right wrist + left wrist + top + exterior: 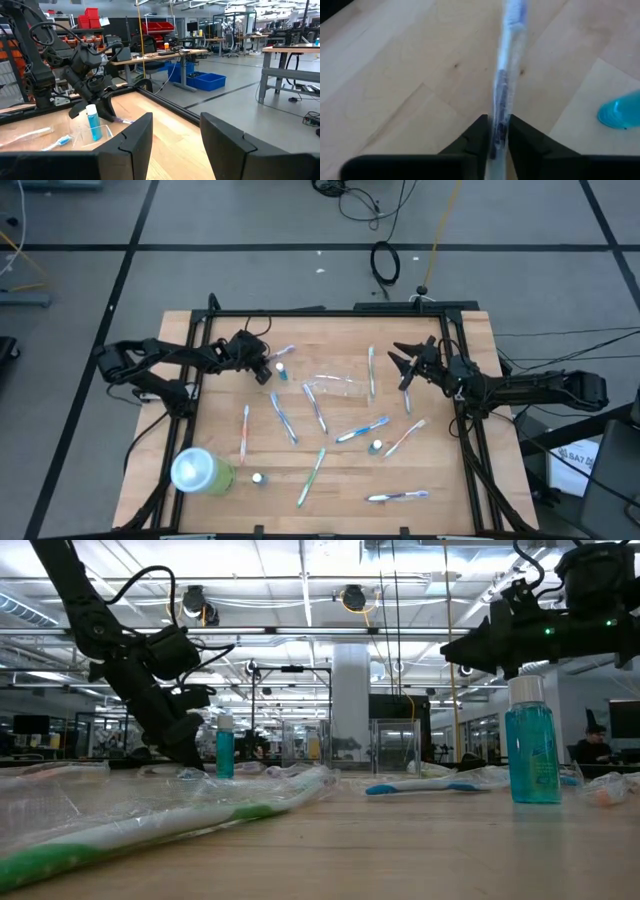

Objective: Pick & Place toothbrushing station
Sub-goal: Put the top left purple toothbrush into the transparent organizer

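Observation:
My left gripper [264, 367] is at the table's far left, shut on a white and blue toothbrush [502, 85] that sticks out ahead of it [283, 354]. A small teal white-capped bottle [282, 371] stands right beside it [619, 113]. The clear plastic cup [336, 387] lies on its side mid-table. Several toothbrushes [283, 418] lie scattered on the wood. My right gripper [404, 366] hangs open and empty above the far right, clear of the table [175, 135]. My left gripper pinches the toothbrush's handle [499, 131] between its two fingers, near one end. The fingers come slanting down from the table's left and lie along the brush. The rest of the brush runs on past the fingertips, its far end [514, 11] low over the wood.
A lime-green tumbler [204, 472] with a pale top lies at the near left. Two small white-capped tubes [376, 446] [258, 478] stand among the brushes. A black frame [330, 311] runs along the table's far edge and sides. One teal bottle [532, 755] stands close to the low camera.

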{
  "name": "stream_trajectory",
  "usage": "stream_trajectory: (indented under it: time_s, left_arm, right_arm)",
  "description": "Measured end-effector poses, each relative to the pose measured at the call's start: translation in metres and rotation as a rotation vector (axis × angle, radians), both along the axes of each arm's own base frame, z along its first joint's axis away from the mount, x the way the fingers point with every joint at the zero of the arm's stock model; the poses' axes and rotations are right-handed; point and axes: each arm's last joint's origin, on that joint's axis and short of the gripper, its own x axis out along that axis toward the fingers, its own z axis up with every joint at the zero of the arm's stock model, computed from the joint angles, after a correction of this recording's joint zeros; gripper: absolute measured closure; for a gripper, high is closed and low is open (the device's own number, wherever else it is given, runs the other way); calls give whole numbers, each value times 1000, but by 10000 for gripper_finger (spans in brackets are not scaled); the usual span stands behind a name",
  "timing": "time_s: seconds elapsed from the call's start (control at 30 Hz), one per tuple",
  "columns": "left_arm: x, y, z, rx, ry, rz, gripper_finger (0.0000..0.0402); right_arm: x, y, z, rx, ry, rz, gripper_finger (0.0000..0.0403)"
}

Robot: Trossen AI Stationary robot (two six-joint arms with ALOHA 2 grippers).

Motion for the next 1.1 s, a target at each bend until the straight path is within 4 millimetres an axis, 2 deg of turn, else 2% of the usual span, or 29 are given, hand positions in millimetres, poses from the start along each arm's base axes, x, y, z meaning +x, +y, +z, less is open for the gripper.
stream_trajectory:
  time_s: [0.2,0.43,0.53,0.67,0.83,1.0,1.1]
  left_arm:
    - [1,1,1,2,-29,27,380]
    - [0,1,5,4,-51,61,370]
    - [-3,2,9,17,-62,166,380]
    - [-7,0,25,60,-107,225,391]
    - [-9,-6,48,92,-226,243,375]
    - [-12,-18,74,168,-346,236,392]
    - [-12,-29,90,199,-439,191,388]
  right_arm:
    - [0,0,1,-7,-11,-1,243]
    - [-1,-2,3,-12,-28,-13,243]
    - [-1,-3,3,-11,-28,-20,243]
    - [-1,-3,3,-10,-30,-20,243]
    - [-1,-3,3,-10,-33,-20,243]
    - [-1,-3,3,-10,-34,-20,243]
    - [-1,-3,3,-10,-34,-20,243]
